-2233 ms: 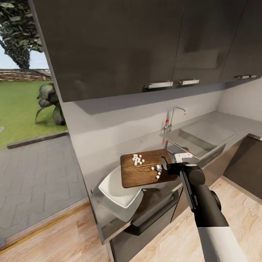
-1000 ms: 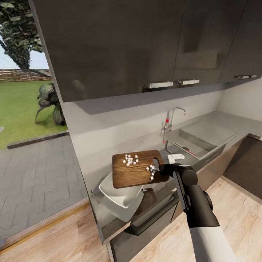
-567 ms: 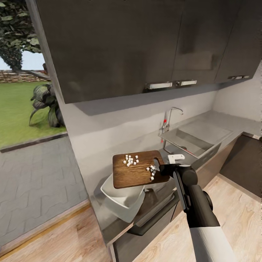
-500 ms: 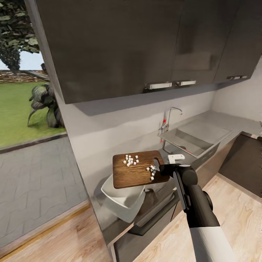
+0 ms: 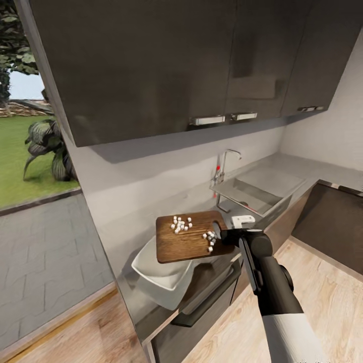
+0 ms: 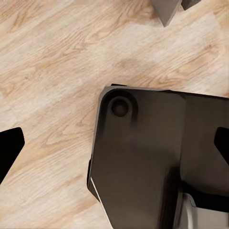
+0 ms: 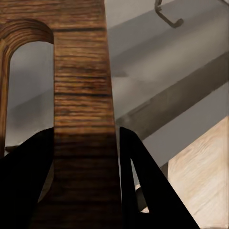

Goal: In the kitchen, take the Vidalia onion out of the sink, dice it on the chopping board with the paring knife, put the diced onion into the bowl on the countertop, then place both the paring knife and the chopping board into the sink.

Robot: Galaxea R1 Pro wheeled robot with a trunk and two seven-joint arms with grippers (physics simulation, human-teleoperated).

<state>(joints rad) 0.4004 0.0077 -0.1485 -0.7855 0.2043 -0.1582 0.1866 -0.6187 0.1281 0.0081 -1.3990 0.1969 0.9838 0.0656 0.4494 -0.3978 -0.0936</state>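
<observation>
My right gripper (image 5: 220, 233) clamps the slot-handle end of the rectangular dark-brown wooden chopping board (image 5: 187, 238), held level at frame centre above the white square bowl (image 5: 160, 276) on the glossy grey worktop (image 5: 151, 315). Tiny white onion cubes (image 5: 180, 224) sit on the board. My left gripper (image 6: 114, 148) is spread open above the wooden floor (image 6: 52, 71). The steel sink (image 5: 252, 189) lies right of centre.

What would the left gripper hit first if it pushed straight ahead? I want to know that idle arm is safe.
Likely the dark robot base, which sits directly ahead of the open left gripper, above the wooden floor. Depth is unclear.
</observation>
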